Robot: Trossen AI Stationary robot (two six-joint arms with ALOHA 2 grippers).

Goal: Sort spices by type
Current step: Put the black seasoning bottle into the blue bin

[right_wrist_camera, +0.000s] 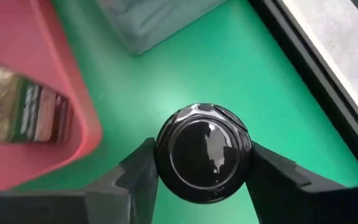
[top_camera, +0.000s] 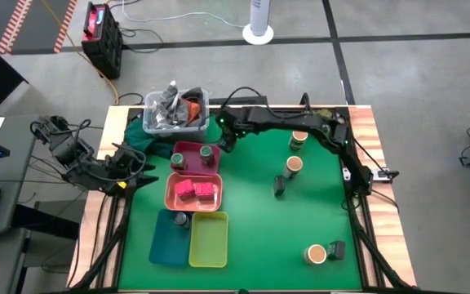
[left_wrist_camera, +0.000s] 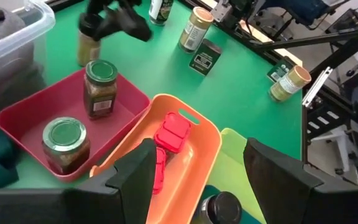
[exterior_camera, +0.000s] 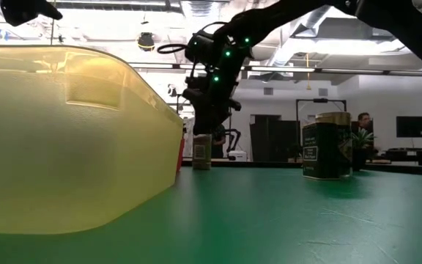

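The dark pink tray (top_camera: 188, 148) holds two dark jars with green lids (left_wrist_camera: 100, 87), both upright, one toward each end. Just beside it, the salmon tray (top_camera: 172, 196) carries the magenta-pink boxes (top_camera: 194, 190), lying flat close together. Next come the teal tray (top_camera: 165, 242), with one small black-capped container (top_camera: 181, 219) at its far edge, and the yellow-green tray (top_camera: 209, 241), whose floor shows bare. A clear bin (top_camera: 175, 112) of crumpled wrappers stands at the far edge of the table (top_camera: 259, 237). The right end effector (right_wrist_camera: 202, 163) is at the far side of the dark pink tray, its fingers (right_wrist_camera: 140, 171) part open above a black-lidded jar (right_wrist_camera: 202, 151) that stands on the green mat beside the tray's corner. The left end effector (left_wrist_camera: 194, 168) hangs over the trays' left side with its fingers spread and nothing between them. Loose on the mat to the right stand three round jars with tan tops (top_camera: 293, 167) and two small dark boxes (top_camera: 279, 187), one jar and one box near the front right corner. The table has a green mat and wooden edges; beyond it are a grey floor, a white fan base (top_camera: 258, 33) and a black-and-red case (top_camera: 103, 37). The low view shows a bright workshop with monitors and a person (exterior_camera: 363, 123) far back.
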